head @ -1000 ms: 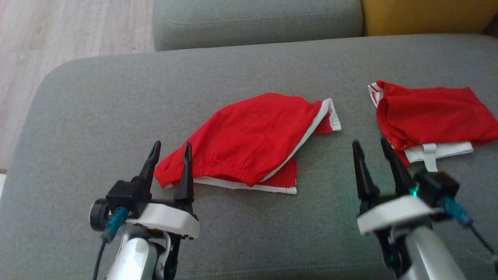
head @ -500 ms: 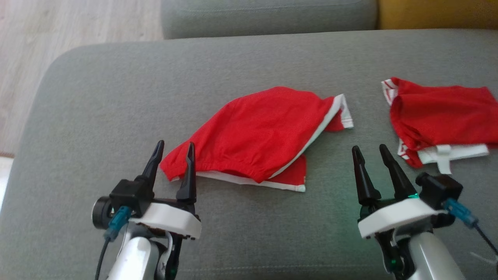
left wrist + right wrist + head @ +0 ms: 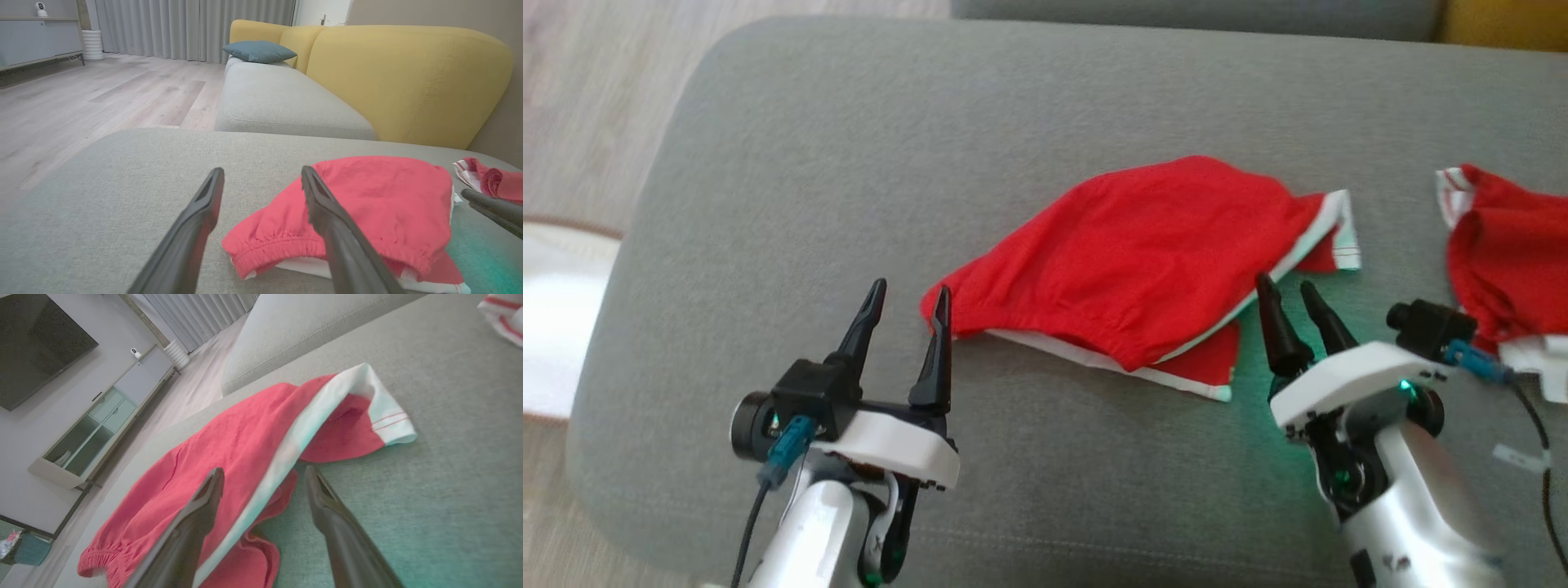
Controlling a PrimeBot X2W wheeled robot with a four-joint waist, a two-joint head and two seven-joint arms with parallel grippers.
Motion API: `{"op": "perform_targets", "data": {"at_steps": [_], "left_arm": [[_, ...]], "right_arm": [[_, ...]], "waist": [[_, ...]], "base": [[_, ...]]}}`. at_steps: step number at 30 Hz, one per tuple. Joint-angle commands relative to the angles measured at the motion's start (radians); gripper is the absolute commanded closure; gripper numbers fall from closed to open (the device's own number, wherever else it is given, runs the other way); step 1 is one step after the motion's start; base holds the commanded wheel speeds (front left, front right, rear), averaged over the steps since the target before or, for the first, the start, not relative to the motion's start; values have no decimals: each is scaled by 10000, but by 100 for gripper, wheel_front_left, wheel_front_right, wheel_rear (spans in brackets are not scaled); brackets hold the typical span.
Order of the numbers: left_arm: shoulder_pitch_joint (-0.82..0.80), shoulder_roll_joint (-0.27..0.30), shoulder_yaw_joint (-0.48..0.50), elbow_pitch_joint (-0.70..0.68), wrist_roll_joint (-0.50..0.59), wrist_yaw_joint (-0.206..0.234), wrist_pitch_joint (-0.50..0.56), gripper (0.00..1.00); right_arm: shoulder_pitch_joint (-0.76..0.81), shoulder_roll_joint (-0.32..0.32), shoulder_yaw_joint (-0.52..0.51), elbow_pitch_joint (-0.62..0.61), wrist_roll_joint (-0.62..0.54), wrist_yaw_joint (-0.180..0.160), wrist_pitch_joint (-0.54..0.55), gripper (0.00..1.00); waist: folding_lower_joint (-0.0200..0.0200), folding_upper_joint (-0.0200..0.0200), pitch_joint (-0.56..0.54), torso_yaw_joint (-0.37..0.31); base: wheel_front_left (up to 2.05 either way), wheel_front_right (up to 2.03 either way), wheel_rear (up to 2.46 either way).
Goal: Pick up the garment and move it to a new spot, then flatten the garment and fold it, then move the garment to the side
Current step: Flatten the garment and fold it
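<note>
The garment (image 3: 1143, 253), red shorts with white trim, lies loosely folded on the grey sofa seat (image 3: 931, 131). At its waistband end my left gripper (image 3: 908, 296) stands open, the right finger touching or just beside the red edge. In the left wrist view the garment (image 3: 367, 208) lies behind my left gripper (image 3: 261, 175). My right gripper (image 3: 1286, 287) is open at the garment's right side, over the white stripe. The right wrist view shows the garment (image 3: 229, 453) with my right gripper (image 3: 263, 473) straddling its white band, nothing clamped.
A second red and white garment (image 3: 1511, 261) lies at the right edge of the seat. Another grey cushion (image 3: 282, 98) and yellow backrests (image 3: 408, 81) stand beyond. Wooden floor (image 3: 588, 98) lies off the seat's left edge, with a white object (image 3: 556, 310) beside it.
The head camera has swung left and down, shifting the whole picture right. My right gripper has moved left to the garment's right side. The left gripper stays at the waistband end.
</note>
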Motion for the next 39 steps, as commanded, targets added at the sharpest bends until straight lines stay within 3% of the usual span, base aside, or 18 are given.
{"op": "perform_targets", "data": {"at_steps": [1, 6, 7, 8, 9, 14, 20, 31, 39], "left_arm": [[-490, 37, 273, -286, 4, -30, -122, 0], [-583, 37, 204, -257, 15, -17, -122, 0], [-592, 37, 194, -257, 11, -14, -122, 0], [-600, 37, 183, -254, 6, -8, -122, 0], [-600, 37, 170, -253, 1, 1, -122, 0], [-470, 37, 163, -160, -7, 22, -122, 0], [-483, 37, -119, -111, -157, 14, -122, 0], [-458, 37, -689, -79, -525, 152, -122, 0], [-567, 37, -1306, -198, -935, 306, -122, 0]], "right_arm": [[-625, 35, 155, 17, 145, 65, -89, 0], [-1401, 35, 75, 1099, 426, 65, -428, 0], [-1536, 35, 131, 1235, 413, 65, -519, 26], [-1664, 35, 207, 1317, 380, 65, -631, 93], [-1776, 35, 272, 1355, 359, 65, -772, 100], [-2172, 35, 726, 1212, 141, 65, -1128, 100], [-2971, 35, 809, 1072, -33, 65, -637, 100], [-5988, 35, -297, 3862, -872, 65, 642, 100], [-8241, -96, -1603, 6494, -2996, 65, 444, 100]], "waist": [[0, 0, 234, 290], [0, 0, 394, 548], [0, 0, 415, 579], [0, 0, 427, 605], [0, 0, 424, 624], [0, 0, 221, 611], [0, 0, 3, 835], [0, 0, -16, 2229], [0, 0, 313, 3349]], "base": [[0, 0, 0], [0, 0, 0], [0, 0, 0], [0, 0, 0], [0, 0, 0], [0, 0, 0], [0, 0, 0], [0, 0, 0], [0, 0, 0]]}}
